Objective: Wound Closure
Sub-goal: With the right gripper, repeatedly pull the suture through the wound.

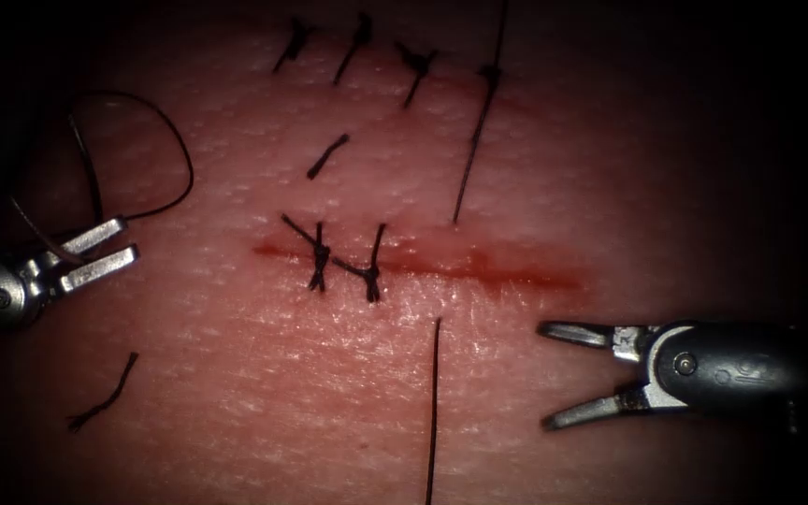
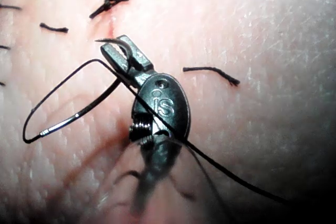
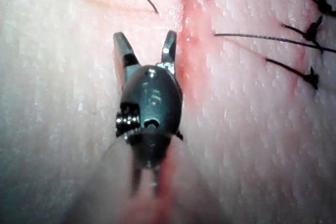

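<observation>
We're over the pale pink pork-belly tissue [image 1: 610,140], and the red horizontal cut [image 1: 479,266] runs across the middle, with thin red fluid [image 1: 535,276] pooled along its right stretch. Two black knotted stitches [image 1: 343,262] already cross the cut's left part, and a row of older black stitches [image 1: 362,42] sits up at twelve o'clock.

Out at nine o'clock we find the left arm's silver needle driver [image 1: 100,248], its jaws clenched on the thin curved steel needle [image 1: 44,234]. In the left wrist view the needle [image 2: 116,44] is pinched near its pointed end, the tip just poking out past the jaws, and the body sweeps away in a loop clear of the tissue. The black thread [image 2: 220,169] trails back from it past the tool.

At four o'clock the right arm's dark-bodied needle driver [image 1: 554,374] has its jaws released, spread wide, grasping nothing, just below the cut's far end.

A long black thread strand [image 1: 474,131] runs down from twelve o'clock toward the cut, and another [image 1: 434,411] leaves toward six. Cut thread ends [image 1: 105,397] lie loose at seven o'clock.
</observation>
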`<state>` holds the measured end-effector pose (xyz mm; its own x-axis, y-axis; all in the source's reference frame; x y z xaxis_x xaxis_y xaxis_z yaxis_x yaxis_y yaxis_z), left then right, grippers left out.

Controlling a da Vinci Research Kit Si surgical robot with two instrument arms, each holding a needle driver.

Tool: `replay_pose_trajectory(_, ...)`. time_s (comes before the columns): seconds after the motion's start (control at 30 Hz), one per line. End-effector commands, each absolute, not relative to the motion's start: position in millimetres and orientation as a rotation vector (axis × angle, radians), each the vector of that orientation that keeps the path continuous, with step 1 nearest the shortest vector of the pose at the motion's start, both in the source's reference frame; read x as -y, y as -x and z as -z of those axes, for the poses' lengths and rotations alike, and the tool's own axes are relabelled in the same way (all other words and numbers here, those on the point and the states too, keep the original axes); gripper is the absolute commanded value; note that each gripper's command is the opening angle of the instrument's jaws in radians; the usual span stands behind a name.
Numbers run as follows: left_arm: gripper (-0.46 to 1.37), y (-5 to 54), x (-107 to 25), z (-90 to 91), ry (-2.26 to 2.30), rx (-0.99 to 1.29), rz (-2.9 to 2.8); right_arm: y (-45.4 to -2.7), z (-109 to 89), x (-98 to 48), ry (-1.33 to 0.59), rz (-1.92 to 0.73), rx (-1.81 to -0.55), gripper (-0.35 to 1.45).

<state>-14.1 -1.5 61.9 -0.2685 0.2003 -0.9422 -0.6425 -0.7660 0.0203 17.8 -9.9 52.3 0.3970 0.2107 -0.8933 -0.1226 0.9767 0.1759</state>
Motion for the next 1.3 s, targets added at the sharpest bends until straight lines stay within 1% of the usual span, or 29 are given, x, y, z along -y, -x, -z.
replay_pose_trajectory(0.03, -0.35, 14.1, 1.4, -61.8, 1.456, -0.543, -2.075, -18.3, -52.9, 9.7, -0.074, -0.19, -1.142, 1.27)
replay_pose_trajectory(0.17, -0.35, 14.1, 1.4, -61.8, 1.458, -0.541, -2.075, -19.5, -53.6, 9.8, -0.082, -0.177, -1.151, 1.25)
replay_pose_trajectory(0.43, -0.35, 14.2, 1.4, -61.8, 1.458, -0.541, -2.075, -21.8, -54.3, 10.3, -0.086, -0.147, -1.163, 1.14)
replay_pose_trajectory(0.6, -0.35, 14.3, 1.4, -61.8, 1.458, -0.541, -2.075, -22.6, -54.9, 10.3, -0.083, -0.146, -1.163, 1.13)
replay_pose_trajectory(0.83, -0.35, 14.2, 1.4, -61.7, 1.457, -0.54, -2.075, -23.8, -55.3, 10.6, -0.096, -0.121, -1.176, 1.04)
replay_pose_trajectory(0.93, -0.35, 14.2, 1.4, -61.7, 1.457, -0.54, -2.075, -24.3, -55.6, 10.8, -0.1, -0.105, -1.182, 0.8)
replay_pose_trajectory(0.97, -0.35, 14.2, 1.4, -61.7, 1.457, -0.54, -2.075, -24.4, -55.7, 10.9, -0.101, -0.103, -1.183, 0.58)
replay_pose_trajectory(1.0, -0.35, 14.2, 1.4, -61.7, 1.457, -0.54, -2.075, -24.4, -55.8, 11.0, -0.095, -0.097, -1.186, -0.09)
replay_pose_trajectory(1.03, -0.35, 14.2, 1.4, -61.7, 1.457, -0.54, -2.075, -24.2, -55.8, 11.1, -0.104, -0.098, -1.179, -0.35)
replay_pose_trajectory(1.3, -0.35, 14.2, 1.4, -61.7, 1.458, -0.54, -2.075, -23.8, -55.6, 10.6, -0.115, -0.102, -1.172, -0.35)
